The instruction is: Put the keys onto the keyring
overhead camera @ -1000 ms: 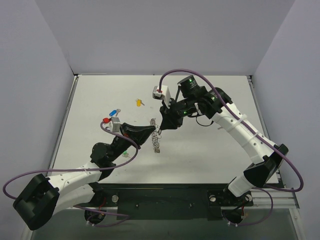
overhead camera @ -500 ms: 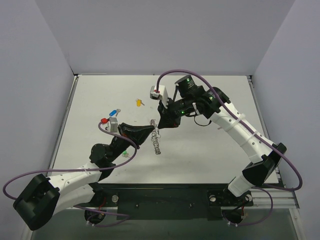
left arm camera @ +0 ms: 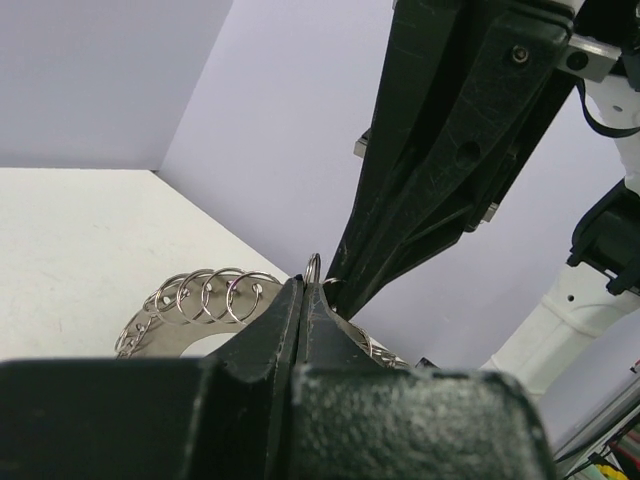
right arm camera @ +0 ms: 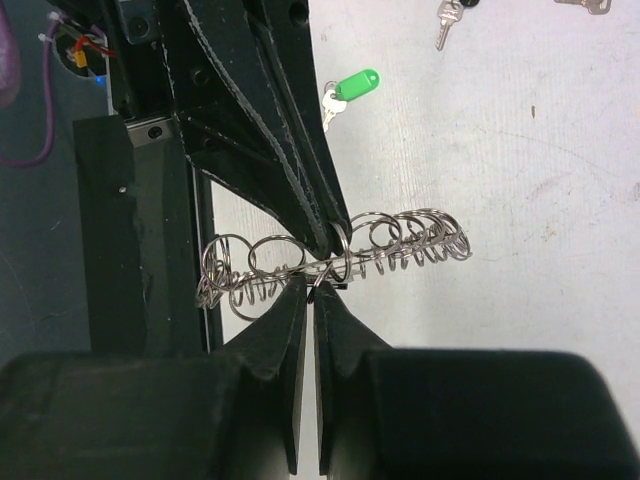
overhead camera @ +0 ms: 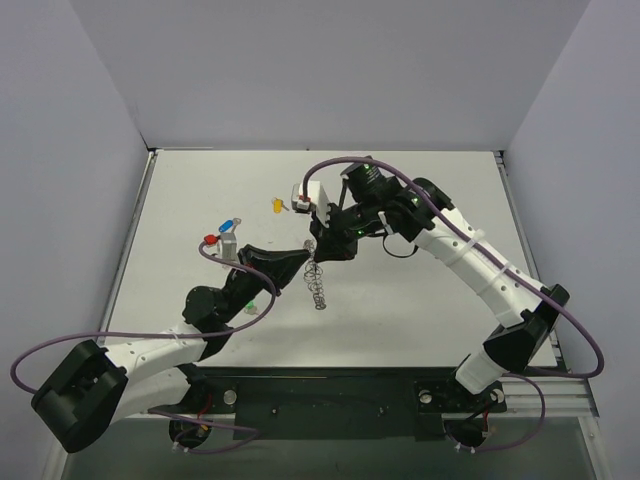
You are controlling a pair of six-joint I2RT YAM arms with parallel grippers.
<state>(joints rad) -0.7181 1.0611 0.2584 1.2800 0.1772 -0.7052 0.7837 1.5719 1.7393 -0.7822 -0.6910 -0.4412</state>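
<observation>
Left jaws and right jaws are both clamped shut on the keyring point(right arm camera: 400, 245), meeting tip to tip on neighbouring loops and holding it over the middle of the tabletop point(overhead camera: 420, 300). The keys lie loose on the tabletop, apart from the ring. The green key point(right arm camera: 352, 88) is beside the left arm, while the yellow key point(overhead camera: 277, 205) and blue key point(overhead camera: 231, 222) are farther back.
</observation>
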